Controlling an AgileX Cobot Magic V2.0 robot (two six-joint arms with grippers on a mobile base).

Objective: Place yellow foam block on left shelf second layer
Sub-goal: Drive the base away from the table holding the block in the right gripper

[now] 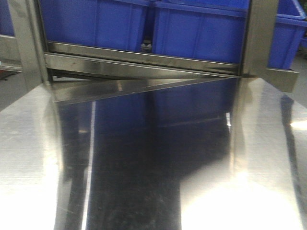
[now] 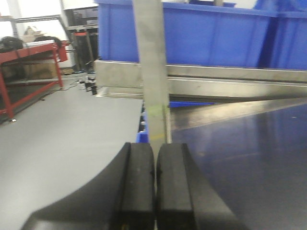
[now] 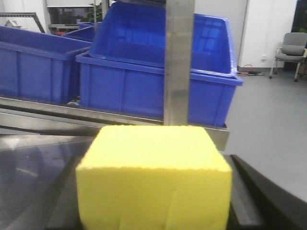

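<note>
The yellow foam block point(image 3: 153, 148) fills the lower middle of the right wrist view, held between the dark fingers point(image 3: 261, 191) of my right gripper point(image 3: 153, 206), which is shut on it well above the steel surface. My left gripper point(image 2: 155, 160) is shut and empty, its two black pads pressed together in front of a steel upright post point(image 2: 152, 72). Neither gripper nor the block shows in the front view.
A steel shelf rail point(image 1: 144, 62) carries blue plastic bins point(image 1: 196, 28) behind a shiny steel tabletop point(image 1: 144, 158). Steel uprights stand at left point(image 1: 26, 43) and right point(image 1: 259, 33). A post point(image 3: 178, 62) rises right behind the block. A red workbench point(image 2: 29, 52) stands on the floor at far left.
</note>
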